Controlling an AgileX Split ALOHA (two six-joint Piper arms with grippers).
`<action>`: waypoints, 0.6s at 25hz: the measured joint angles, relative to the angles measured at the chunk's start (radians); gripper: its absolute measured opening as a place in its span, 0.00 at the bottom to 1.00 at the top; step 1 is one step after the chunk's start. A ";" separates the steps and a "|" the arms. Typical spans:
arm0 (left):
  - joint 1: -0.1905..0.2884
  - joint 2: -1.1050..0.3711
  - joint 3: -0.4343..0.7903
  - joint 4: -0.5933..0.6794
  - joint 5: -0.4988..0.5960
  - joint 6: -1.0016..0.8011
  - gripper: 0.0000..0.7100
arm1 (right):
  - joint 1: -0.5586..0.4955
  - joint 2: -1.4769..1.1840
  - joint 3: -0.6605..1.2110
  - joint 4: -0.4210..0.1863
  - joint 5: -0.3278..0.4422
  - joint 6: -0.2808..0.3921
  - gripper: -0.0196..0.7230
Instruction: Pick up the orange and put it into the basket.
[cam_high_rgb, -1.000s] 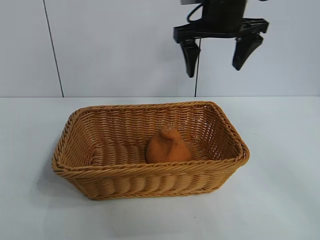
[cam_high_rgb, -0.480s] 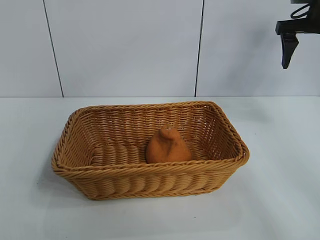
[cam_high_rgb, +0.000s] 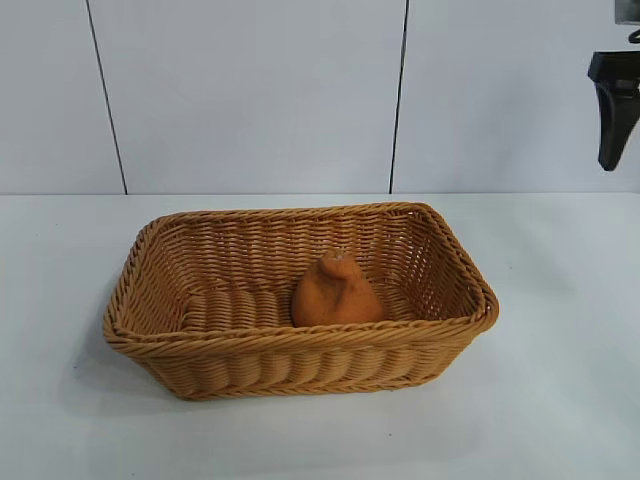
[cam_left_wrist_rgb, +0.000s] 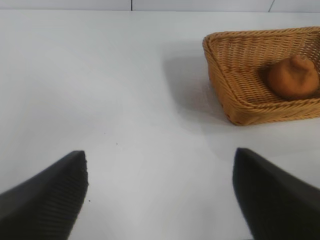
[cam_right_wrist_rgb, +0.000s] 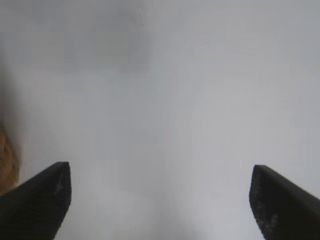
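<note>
The right claw (cam_right_wrist_rgb: 160, 200) hangs over bare table (cam_high_rgb: 560, 300), its two dark fingers (cam_right_wrist_rgb: 37, 200) spread wide apart with nothing between them. From the front, only one of those fingers shows, high at the right edge of the room against the pale wall, pointing down and well clear of everything. A sliver of tan wicker shows at the very edge of its wrist camera's picture. The left claw (cam_left_wrist_rgb: 160, 200) sits low over the table on the other side, fingers likewise spread wide and holding nothing, aimed across the white surface with the basket (cam_left_wrist_rgb: 235, 107) some way ahead of it. The basket (cam_high_rgb: 300, 350) stands in the middle of the table, long side facing me. The orange (cam_high_rgb: 337, 291) rests upright inside it, on the woven floor right of centre and near the front wall, its knobby tip pointing up; from the left arm's camera the orange (cam_left_wrist_rgb: 292, 76) appears just behind the rim.
</note>
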 joint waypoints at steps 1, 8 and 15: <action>0.000 0.000 0.000 0.000 0.000 0.000 0.80 | 0.000 -0.061 0.043 -0.001 0.000 0.000 0.92; 0.000 0.000 0.000 0.000 0.000 0.000 0.80 | 0.000 -0.494 0.389 -0.002 -0.105 -0.008 0.92; 0.000 0.000 0.000 0.000 0.000 0.000 0.80 | 0.000 -0.933 0.534 0.002 -0.197 -0.042 0.92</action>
